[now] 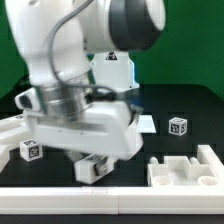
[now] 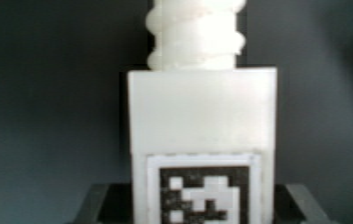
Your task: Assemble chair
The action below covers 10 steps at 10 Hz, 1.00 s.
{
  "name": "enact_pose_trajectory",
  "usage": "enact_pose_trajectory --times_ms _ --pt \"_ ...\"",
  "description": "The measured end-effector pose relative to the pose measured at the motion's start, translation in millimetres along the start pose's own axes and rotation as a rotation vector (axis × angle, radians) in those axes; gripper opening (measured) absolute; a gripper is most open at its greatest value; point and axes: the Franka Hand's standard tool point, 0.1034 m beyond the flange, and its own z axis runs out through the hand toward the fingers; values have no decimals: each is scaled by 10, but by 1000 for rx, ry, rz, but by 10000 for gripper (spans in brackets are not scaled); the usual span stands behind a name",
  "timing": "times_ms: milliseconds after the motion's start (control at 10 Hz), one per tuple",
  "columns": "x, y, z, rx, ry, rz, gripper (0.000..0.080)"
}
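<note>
My gripper is shut on a white chair bar with a black-and-white tag and holds it low over the black table near the front edge. In the wrist view the bar fills the middle, with its tag near the jaws and a threaded peg at its far end. The dark fingers press on both sides, and the gripper is closed around it. Another tagged white piece lies on the exterior view's left, and a small tagged block on the right.
A large white notched chair piece lies at the front on the exterior view's right. A white part sits at the far left. A flat white sheet lies behind the arm. A white rail runs along the front edge.
</note>
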Motion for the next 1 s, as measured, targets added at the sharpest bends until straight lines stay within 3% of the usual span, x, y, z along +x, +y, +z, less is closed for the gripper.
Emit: enact_pose_trajectory --times_ms 200,300,600,700,800,1000 --pt "-381 -29 -104 -12 -11 -46 281" --pt "-449 -72 -153 -18 -2 -118 281" --pt "-428 2 -88 -29 6 -328 282" --pt "-546 158 73 -67 23 -424 282" --pt "-699 303 137 -88 2 -500 282" --pt "-829 484 213 -95 51 -458 282"
